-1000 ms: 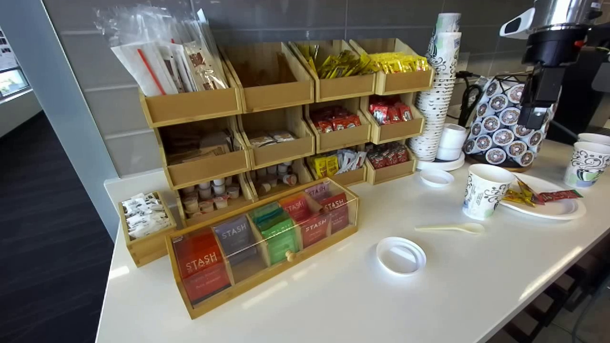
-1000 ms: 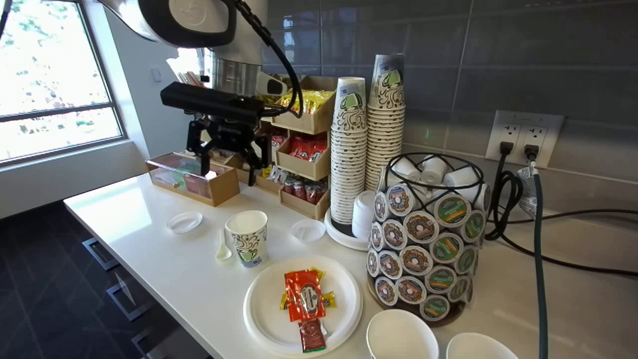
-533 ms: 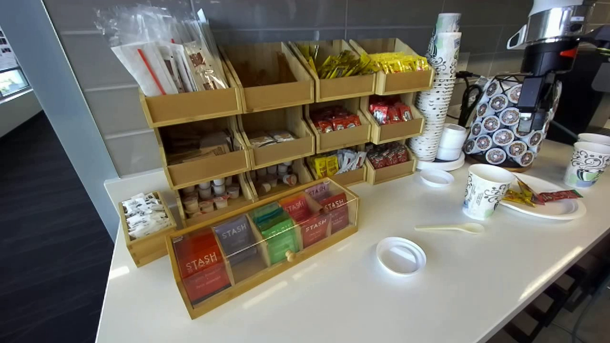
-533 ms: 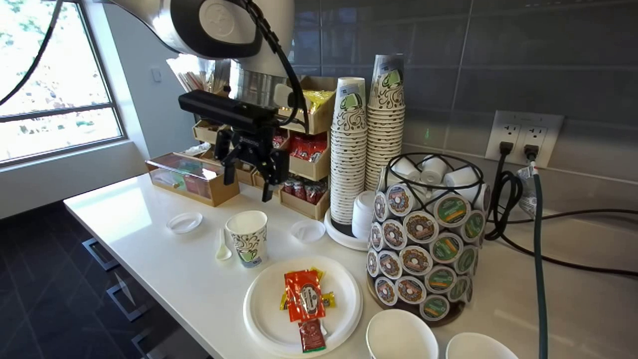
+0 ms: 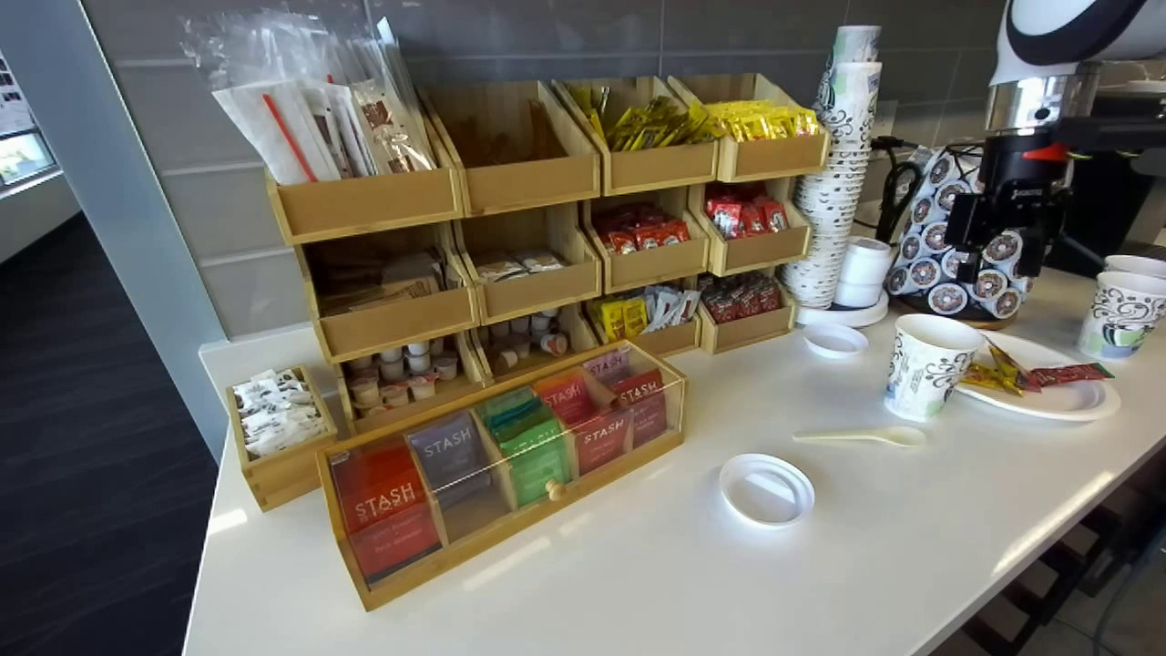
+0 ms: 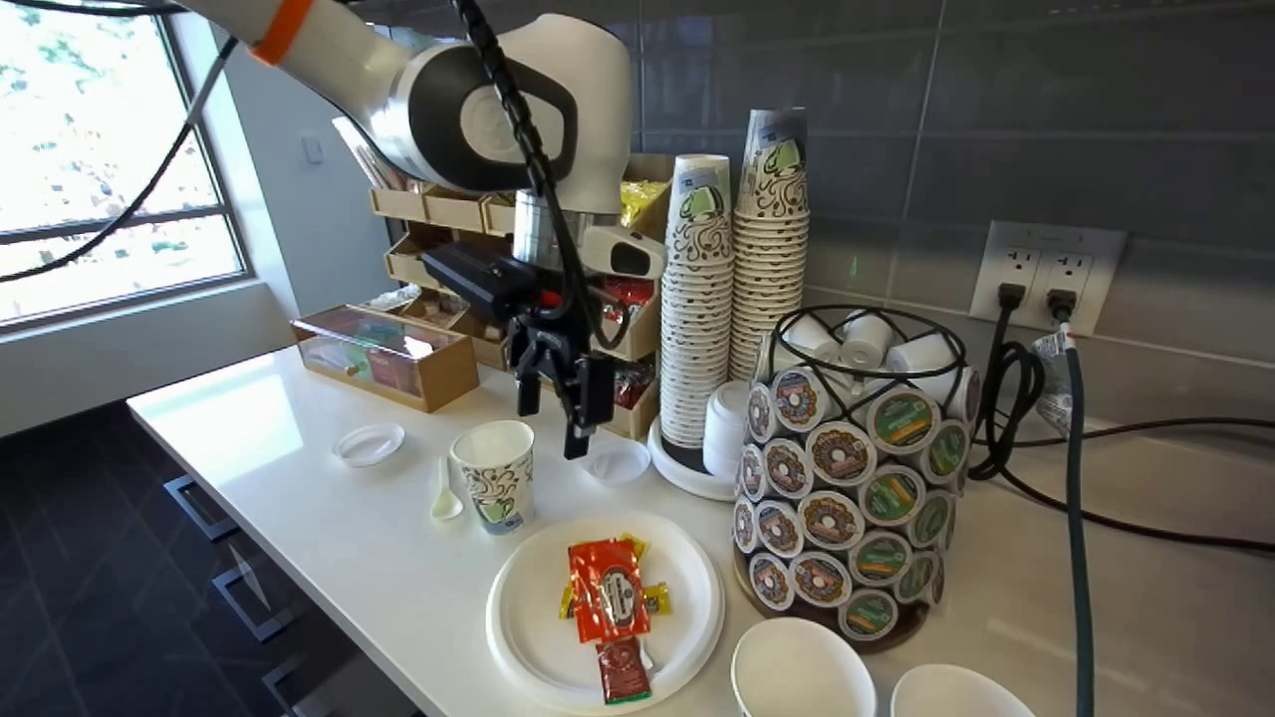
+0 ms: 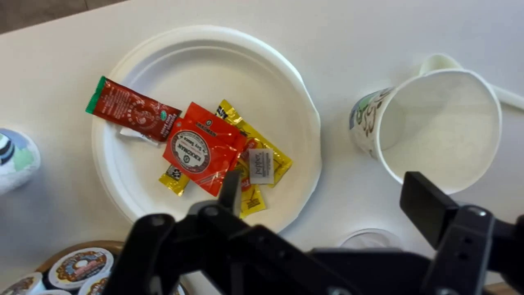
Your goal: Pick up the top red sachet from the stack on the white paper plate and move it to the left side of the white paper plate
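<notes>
- Step seems the reaching: claw [image 7: 323, 182] is empty, 2 fingers [image 7: 428, 205] apart.
- Next should go left in wrist view, then down to top Kikkoman soy sauce sachet [image 7: 200, 159] on paper plate [image 7: 204, 76].

A white, orange-banded arm [image 6: 596, 105] has black fingers [image 7: 428, 207].

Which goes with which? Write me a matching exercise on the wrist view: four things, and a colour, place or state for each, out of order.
Things
1. soy sauce sachet
2. green-ended packet
3. spoon
4. gripper

Matches
A. lying across the rim of the white plate
B. open, holding nothing
C. bright red, on yellow packets
D. partly hidden by the paper cup

Pairs: 1-C, 2-A, 3-D, 4-B
</notes>
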`<state>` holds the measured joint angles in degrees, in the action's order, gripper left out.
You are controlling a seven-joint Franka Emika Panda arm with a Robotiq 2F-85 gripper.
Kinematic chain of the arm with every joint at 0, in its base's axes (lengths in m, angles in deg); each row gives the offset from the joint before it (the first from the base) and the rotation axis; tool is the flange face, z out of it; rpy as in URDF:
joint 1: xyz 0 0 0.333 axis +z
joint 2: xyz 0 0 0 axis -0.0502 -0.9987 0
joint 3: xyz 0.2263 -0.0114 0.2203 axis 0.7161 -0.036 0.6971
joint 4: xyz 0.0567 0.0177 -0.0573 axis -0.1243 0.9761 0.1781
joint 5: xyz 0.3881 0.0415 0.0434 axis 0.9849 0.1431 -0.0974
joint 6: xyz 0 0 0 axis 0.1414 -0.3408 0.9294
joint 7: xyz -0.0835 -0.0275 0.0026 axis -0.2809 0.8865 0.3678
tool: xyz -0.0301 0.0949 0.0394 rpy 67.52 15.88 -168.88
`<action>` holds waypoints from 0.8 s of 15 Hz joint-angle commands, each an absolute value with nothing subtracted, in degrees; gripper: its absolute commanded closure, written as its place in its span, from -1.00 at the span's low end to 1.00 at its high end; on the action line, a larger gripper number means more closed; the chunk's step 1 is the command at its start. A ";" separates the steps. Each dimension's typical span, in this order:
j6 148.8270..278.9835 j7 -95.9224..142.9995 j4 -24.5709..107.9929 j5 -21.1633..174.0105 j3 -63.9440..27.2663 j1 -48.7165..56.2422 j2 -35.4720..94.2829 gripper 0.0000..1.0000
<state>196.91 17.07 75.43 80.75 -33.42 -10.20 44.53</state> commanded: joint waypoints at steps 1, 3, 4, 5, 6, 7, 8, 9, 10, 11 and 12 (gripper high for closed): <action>197.99 28.96 74.72 76.72 -32.60 -11.41 41.58 -1.00; 196.74 35.07 73.60 74.31 -32.95 -11.60 40.05 -1.00; 196.21 38.17 73.10 73.14 -33.12 -11.67 39.46 -1.00; 195.57 41.08 72.60 72.09 -33.27 -11.73 38.74 -1.00; 194.89 43.94 72.04 71.25 -33.43 -11.80 37.96 -1.00; 194.25 46.61 71.45 70.56 -33.60 -11.88 37.08 -1.00; 192.93 48.91 70.64 70.27 -33.78 -11.95 36.12 -1.00; 191.88 51.19 70.00 69.94 -34.01 -12.03 35.22 -1.00; 189.75 53.06 69.02 70.07 -34.20 -12.05 34.31 -1.00; 187.53 54.56 68.00 70.58 -34.41 -12.15 33.29 -1.00; 184.97 55.53 66.76 71.60 -34.63 -12.42 32.17 -1.00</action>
